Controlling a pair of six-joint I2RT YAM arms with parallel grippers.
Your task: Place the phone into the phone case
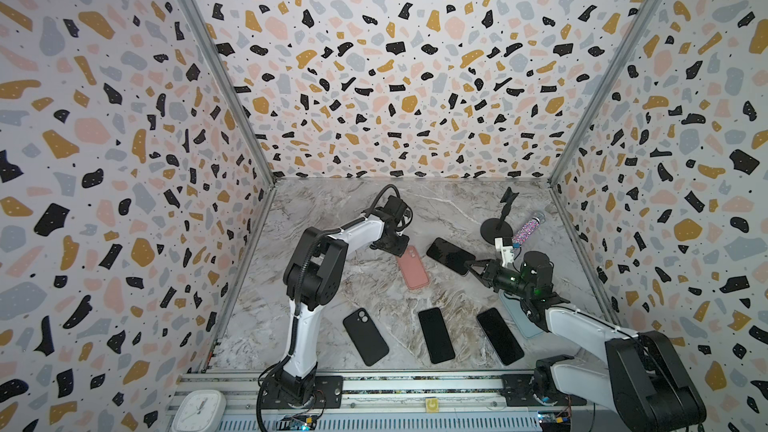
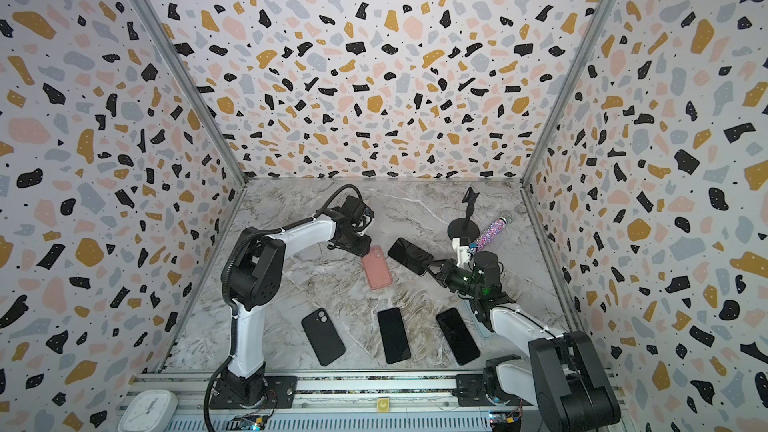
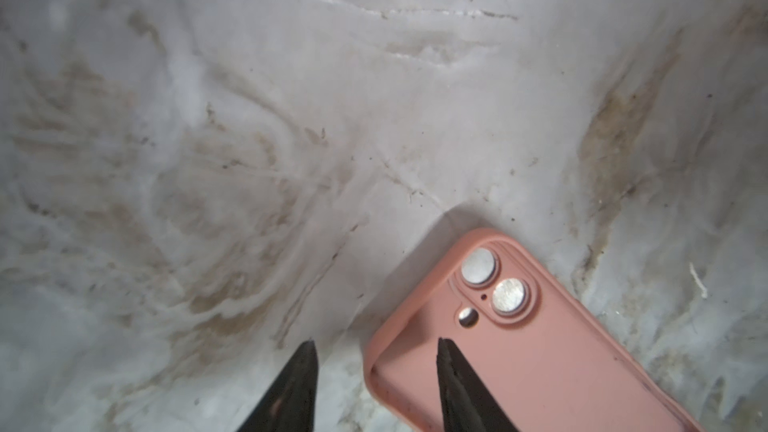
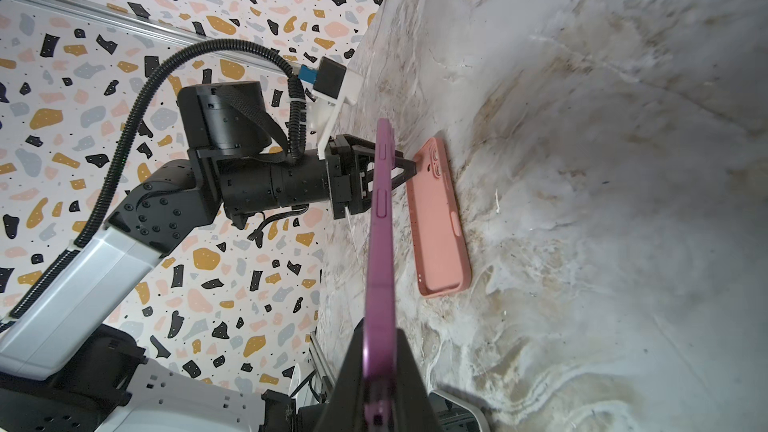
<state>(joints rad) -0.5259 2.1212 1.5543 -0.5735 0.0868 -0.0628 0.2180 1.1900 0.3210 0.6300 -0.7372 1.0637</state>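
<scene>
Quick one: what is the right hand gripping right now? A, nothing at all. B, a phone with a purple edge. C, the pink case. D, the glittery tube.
B: the right hand is shut on one end of the phone, while the pink case lies flat on the table.

My left gripper [image 1: 397, 248] points down at the far end of the pink phone case [image 1: 413, 272], which lies flat on the marble desk [image 1: 374, 292]. My right gripper [image 1: 471, 263] clamps the near end of a phone [image 1: 449, 254], screen up, just right of the case. Along the near edge lie a black phone case [image 1: 365, 336] and two black phones [image 1: 436, 335] [image 1: 500, 336]. A light blue case [image 1: 513, 313] lies partly under my right arm. A black stand [image 1: 494, 227] and a glitter tube [image 1: 525, 226] stand far right.
</scene>
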